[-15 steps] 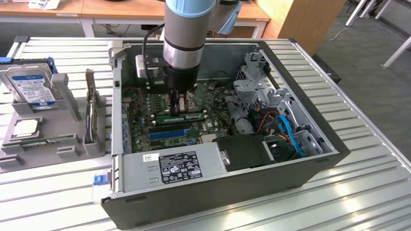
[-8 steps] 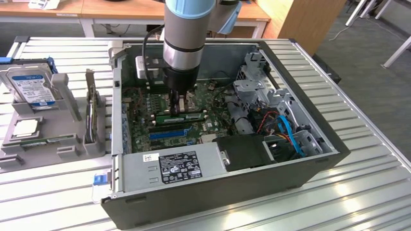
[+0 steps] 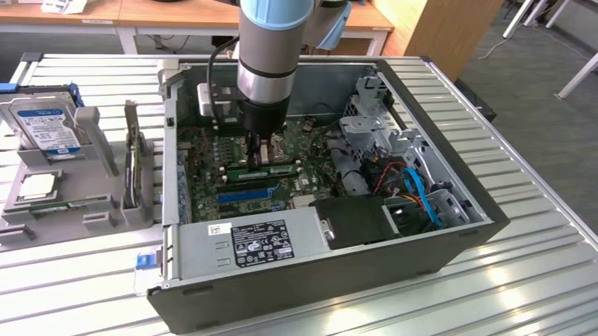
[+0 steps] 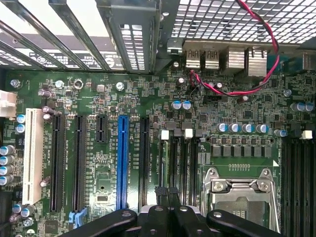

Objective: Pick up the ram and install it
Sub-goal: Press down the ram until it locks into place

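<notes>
The arm reaches down into the open case (image 3: 467,231) on the desk (image 3: 542,294). Its gripper (image 3: 271,148) hangs just above the motherboard (image 3: 210,157), near the black slots (image 4: 183,163) beside the silver socket (image 4: 239,190). In the wrist view the gripper (image 4: 168,193) has its jaws fully closed, fingertips pressed together. I cannot tell whether anything is pinched between them. A ram (image 3: 266,170) lies seated on the board right below the jaws in the exterior view. At that view's left, a grey holder (image 3: 75,203) carries a hard drive (image 3: 42,126) and a processor (image 3: 36,185).
</notes>
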`<state>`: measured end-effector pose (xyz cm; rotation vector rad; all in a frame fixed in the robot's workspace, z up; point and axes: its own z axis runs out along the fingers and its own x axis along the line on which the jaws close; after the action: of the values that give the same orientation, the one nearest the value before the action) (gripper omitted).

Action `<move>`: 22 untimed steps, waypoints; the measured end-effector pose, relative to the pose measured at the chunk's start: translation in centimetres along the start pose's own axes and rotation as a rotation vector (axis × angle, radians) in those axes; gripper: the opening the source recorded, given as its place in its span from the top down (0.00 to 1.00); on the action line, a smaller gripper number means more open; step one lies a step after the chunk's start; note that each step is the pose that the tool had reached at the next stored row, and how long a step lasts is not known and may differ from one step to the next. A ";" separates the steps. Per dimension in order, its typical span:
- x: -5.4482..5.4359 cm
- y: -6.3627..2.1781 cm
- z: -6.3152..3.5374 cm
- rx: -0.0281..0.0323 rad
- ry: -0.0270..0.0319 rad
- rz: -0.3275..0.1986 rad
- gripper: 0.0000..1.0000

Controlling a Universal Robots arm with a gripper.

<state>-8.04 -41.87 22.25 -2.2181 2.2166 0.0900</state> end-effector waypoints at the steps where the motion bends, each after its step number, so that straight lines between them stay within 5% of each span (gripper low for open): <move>1: 0.0 0.00 0.01 0.0001 -0.0001 0.000 0.90; 14: 0.0 -0.02 -0.02 0.0016 -0.0021 0.000 0.90; 22: -0.1 0.08 -2.23 0.0003 -0.0004 0.000 0.90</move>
<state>-8.04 -41.87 24.48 -2.2179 2.2163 0.0901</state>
